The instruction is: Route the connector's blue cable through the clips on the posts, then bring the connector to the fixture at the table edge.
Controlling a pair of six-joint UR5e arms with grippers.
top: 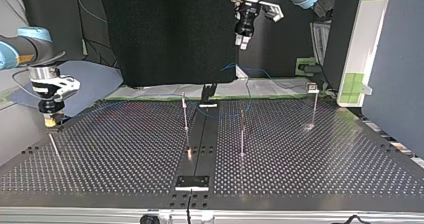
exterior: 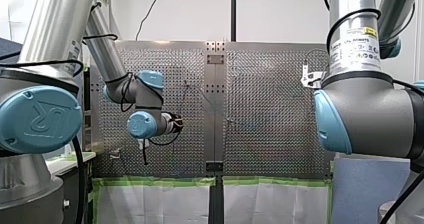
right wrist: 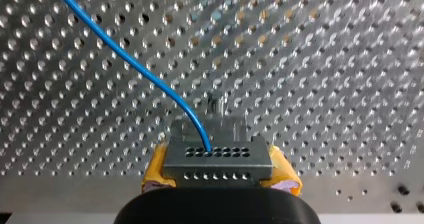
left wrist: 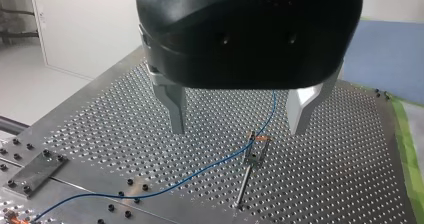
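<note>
Right hand [right wrist: 220, 170]: clamped on the connector [right wrist: 217, 159], which sits between its yellow pads [right wrist: 156, 173], low over the desk [right wrist: 325, 59].
Connector: held in the right hand, at the top view's left, close to the desk's side edge.
Blue cable [right wrist: 135, 64]: leaves one hole in the connector's upper row and runs off across the perforated surface. In the left wrist view it passes the clip [left wrist: 260, 138] on top of a post [left wrist: 248, 166]. Whether it sits inside the clip cannot be told.
Left hand [left wrist: 239, 121]: metal fingers [left wrist: 176, 109] spread wide, holding nothing, raised above the desk, with the cable and that post under the gap.
Posts [top: 185, 116]: in the top view three thin ones stand upright across the desk's middle and right, well apart. A leaning rod [top: 55, 149] rises just beside the right hand.
</note>
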